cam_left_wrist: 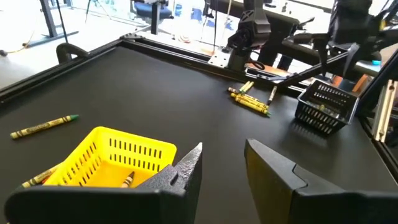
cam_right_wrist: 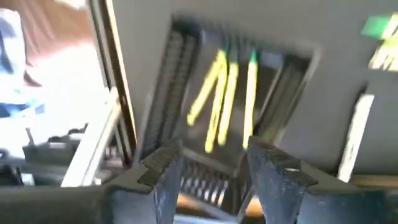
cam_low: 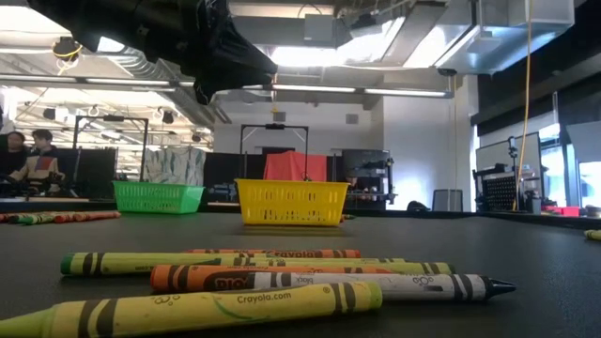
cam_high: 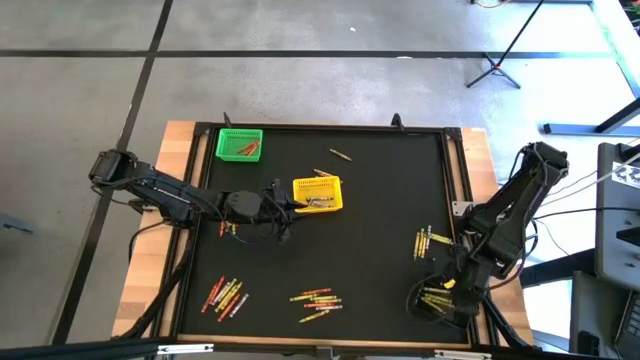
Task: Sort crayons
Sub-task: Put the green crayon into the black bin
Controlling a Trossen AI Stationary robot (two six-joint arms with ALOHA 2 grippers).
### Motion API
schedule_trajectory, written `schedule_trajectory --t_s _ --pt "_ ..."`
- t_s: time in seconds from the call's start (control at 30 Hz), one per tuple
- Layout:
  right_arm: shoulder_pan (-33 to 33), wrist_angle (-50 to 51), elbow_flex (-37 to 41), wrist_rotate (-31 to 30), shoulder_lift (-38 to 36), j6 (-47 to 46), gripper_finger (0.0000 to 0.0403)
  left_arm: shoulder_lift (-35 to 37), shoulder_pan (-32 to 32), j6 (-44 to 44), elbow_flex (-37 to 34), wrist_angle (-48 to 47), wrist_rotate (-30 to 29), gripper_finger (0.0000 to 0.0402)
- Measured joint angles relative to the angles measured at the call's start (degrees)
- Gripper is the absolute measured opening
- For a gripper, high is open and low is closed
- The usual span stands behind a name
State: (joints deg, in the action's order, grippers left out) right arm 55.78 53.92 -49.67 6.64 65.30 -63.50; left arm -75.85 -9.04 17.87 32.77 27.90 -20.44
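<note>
Sorting was partway: some crayons lay loose on the tabletop near the yellow basket; right gripper hovered spread and empty over the black basket holding yellow crayons; left gripper stood parted, empty.

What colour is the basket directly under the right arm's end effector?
Black mesh basket, with yellow crayons inside; clearest in the right wrist view.

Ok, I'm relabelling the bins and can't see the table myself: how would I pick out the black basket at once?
Start at the black table mat and go to its near right corner, where the right arm reaches down. The black basket sits there under the right gripper, with yellow crayons lying inside. Unlike the green basket and the yellow basket, it is dark mesh.
</note>
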Motion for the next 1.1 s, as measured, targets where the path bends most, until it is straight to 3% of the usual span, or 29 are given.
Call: schedule_trajectory --t_s 0.3,0.6,0.77,1.0,1.1 --pt "-6.11 0.3 -2.38 -18.26 0.08 13.15 0.0179 0.0 0.0 0.0 0.0 0.12 0.04 0.0107" --pt "-19.11 0.04 -2.31 -34.57 0.17 27.23 0.018 -0.02 -0.27 -0.26 0.0 1.4 0.19 0.0107" --pt "-29.92 -3.47 0.32 -37.28 0.2 37.14 0.018 -0.02 0.04 -0.63 -0.01 1.34 0.21 0.0107" --pt "-51.12 -19.37 4.44 -37.03 0.2 51.8 0.018 0.0 0.57 -1.97 0.0 1.16 0.23 0.0107" --pt "-60.01 -28.24 6.29 -30.81 0.34 60.15 0.018 -0.02 1.74 -1.97 0.0 1.2 0.12 0.0107"
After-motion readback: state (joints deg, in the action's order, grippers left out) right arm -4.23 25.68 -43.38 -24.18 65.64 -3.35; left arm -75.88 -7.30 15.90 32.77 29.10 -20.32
